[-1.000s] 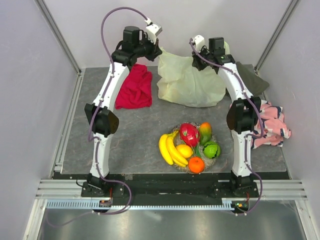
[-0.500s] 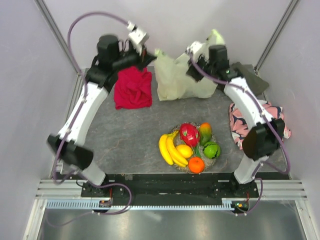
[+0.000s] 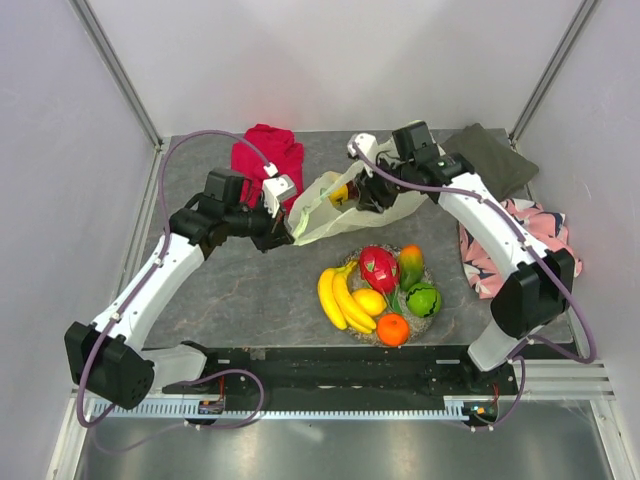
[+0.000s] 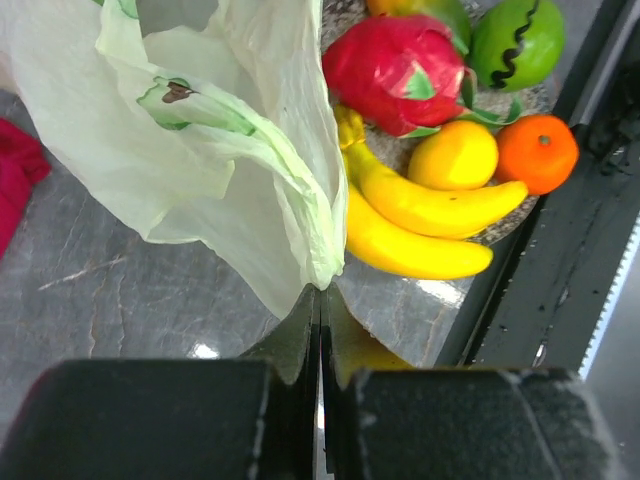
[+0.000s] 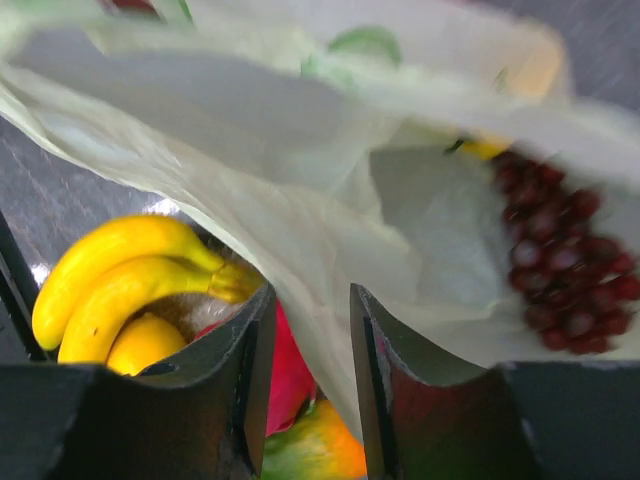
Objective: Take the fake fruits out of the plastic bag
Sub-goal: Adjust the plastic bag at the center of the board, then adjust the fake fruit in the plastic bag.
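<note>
The pale yellow-green plastic bag is held up above the table just behind the dish, its mouth held open. My left gripper is shut on the bag's rim at its left end. My right gripper is at the bag's right side, jaws apart, with bag film lying loose between the fingers. Dark purple grapes and a bit of yellow fruit lie inside the bag. On the dish sit the bananas, dragon fruit, mango, lemon, orange and green melon.
A red cloth lies at the back left of the bag. An olive cloth lies at the back right, and a pink patterned cloth at the right wall. Pale walls close in the grey table on three sides.
Both arms have come forward from the back wall, with the bag in mid-air over the table beside the dish. The bag has come open.
</note>
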